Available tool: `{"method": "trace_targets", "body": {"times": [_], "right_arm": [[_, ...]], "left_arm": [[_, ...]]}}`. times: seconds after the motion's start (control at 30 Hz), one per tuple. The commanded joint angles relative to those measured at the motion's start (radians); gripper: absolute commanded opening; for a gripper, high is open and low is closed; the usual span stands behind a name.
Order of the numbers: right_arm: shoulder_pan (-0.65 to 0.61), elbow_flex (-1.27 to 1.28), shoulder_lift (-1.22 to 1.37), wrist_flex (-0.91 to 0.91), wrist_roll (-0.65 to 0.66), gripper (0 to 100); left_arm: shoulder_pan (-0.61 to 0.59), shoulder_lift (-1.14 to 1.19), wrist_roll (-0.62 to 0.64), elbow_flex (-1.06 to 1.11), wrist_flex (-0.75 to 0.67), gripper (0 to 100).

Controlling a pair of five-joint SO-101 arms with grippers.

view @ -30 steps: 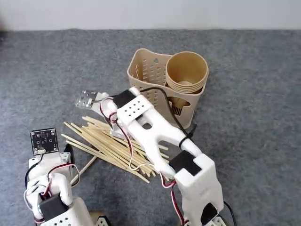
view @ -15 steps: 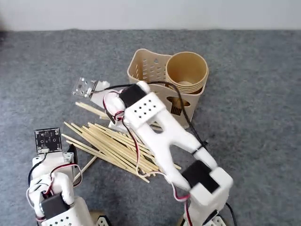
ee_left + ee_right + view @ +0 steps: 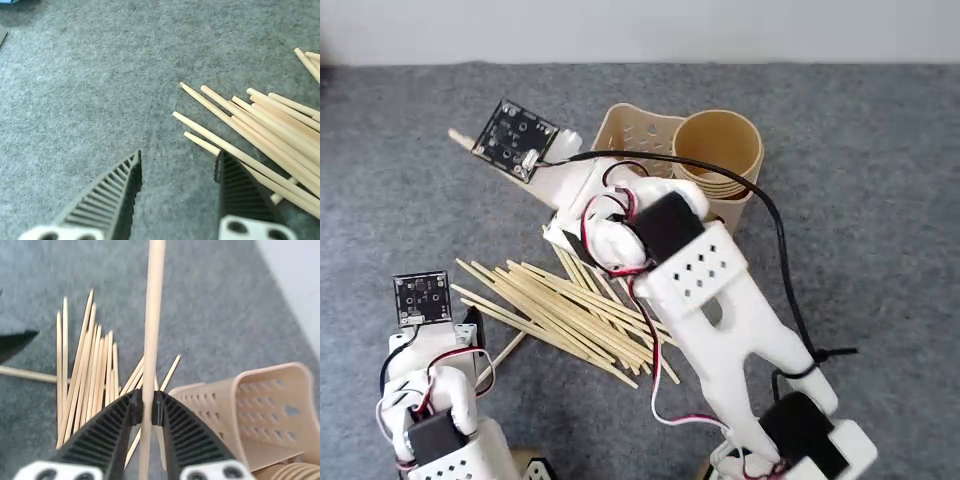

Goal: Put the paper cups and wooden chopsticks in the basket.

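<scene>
Holding one wooden chopstick [image 3: 152, 315], the right gripper [image 3: 146, 407] has its dark ribbed jaws almost closed. They pinch the stick partway along, and the rest runs straight out past the fingertips. Seen from above, the stick's far end pokes out beyond the wrist cam board [image 3: 515, 138], out over the bare carpet, well left of the basket.

Change vs a sec ago: the right arm [image 3: 720, 300] was low over the chopstick pile [image 3: 560, 310], wrist down among the sticks. Now it has lifted and swung toward the tan perforated basket [image 3: 630, 130], taking that single stick w/ it. So the pick looks done, and the carry to the basket seems to be the step in hand.

A nested stack of paper cups [image 3: 717, 150] already stands in the basket, at the end away from the raised stick. The section beside the cups looks free for chopsticks. My read: cups sorted, chopsticks barely started, since most still lie fanned on the gray carpet [image 3: 880, 250] btwn the two arms.

The left gripper [image 3: 177, 162] is spread wide w/ nothing in it. It sits low over the carpet, just beside the pile's near ends. The left arm [image 3: 430, 400] has hardly shifted in that time.
</scene>
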Motion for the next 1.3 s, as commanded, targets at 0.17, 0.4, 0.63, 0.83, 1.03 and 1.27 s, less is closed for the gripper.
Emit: {"method": "trace_targets", "body": {"times": [0.17, 0.4, 0.63, 0.83, 1.03, 1.27], "right_arm": [[-0.028, -0.012, -0.136, -0.165, -0.041, 0.9], [0.002, -0.012, -0.154, -0.305, -0.041, 0.9], [0.107, -0.005, -0.142, -0.464, -0.041, 0.9], [0.197, 0.075, -0.137, -0.616, -0.098, 0.9], [0.286, 0.259, -0.137, -0.839, -0.183, 0.9], [0.337, 0.462, -0.137, -1.052, -0.241, 0.9]], "left_arm": [[0.005, -0.018, -0.011, -0.012, -0.021, 23], [0.005, -0.018, -0.011, -0.012, -0.021, 23], [0.005, -0.018, -0.011, -0.012, -0.021, 23], [0.005, -0.018, -0.011, -0.012, -0.021, 23], [0.005, -0.018, -0.011, -0.012, -0.021, 23], [0.005, -0.018, -0.011, -0.012, -0.021, 23]]}}
